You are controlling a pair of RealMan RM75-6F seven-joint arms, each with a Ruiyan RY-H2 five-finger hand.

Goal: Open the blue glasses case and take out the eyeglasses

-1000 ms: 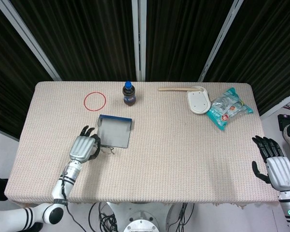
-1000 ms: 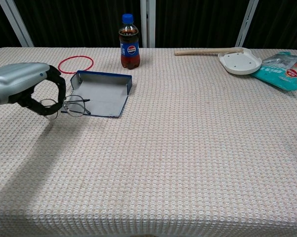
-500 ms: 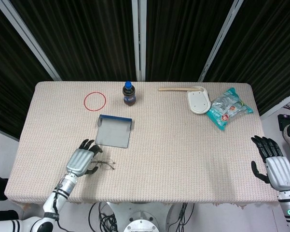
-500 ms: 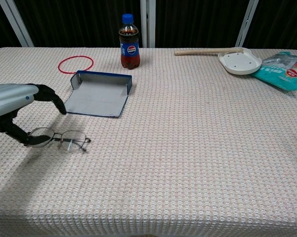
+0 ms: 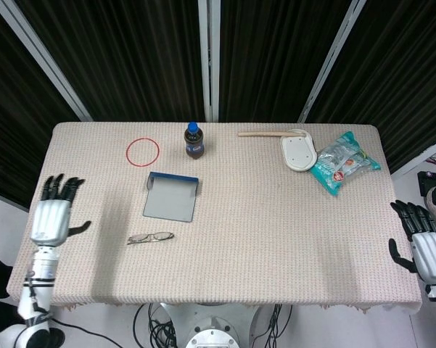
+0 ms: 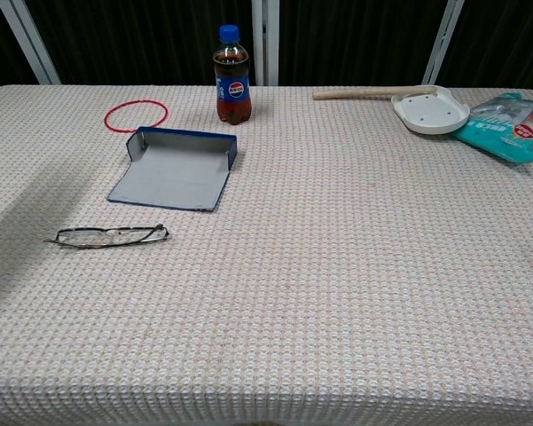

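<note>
Head view shows my left hand [image 5: 52, 220] and right hand [image 5: 429, 251] both spread, holding nothing. The glasses [image 5: 150, 237] lie folded just before the open case [image 5: 171, 201]. They look light, thin, fragile; I'd pinch the bridge.

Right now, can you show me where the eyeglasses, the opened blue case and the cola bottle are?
eyeglasses [image 6: 112, 235]: chest view, on the frame's middle.
blue case [image 6: 170, 170]: chest view, on its grey inner lining.
cola bottle [image 6: 232, 86]: chest view, on the blue label.
</note>
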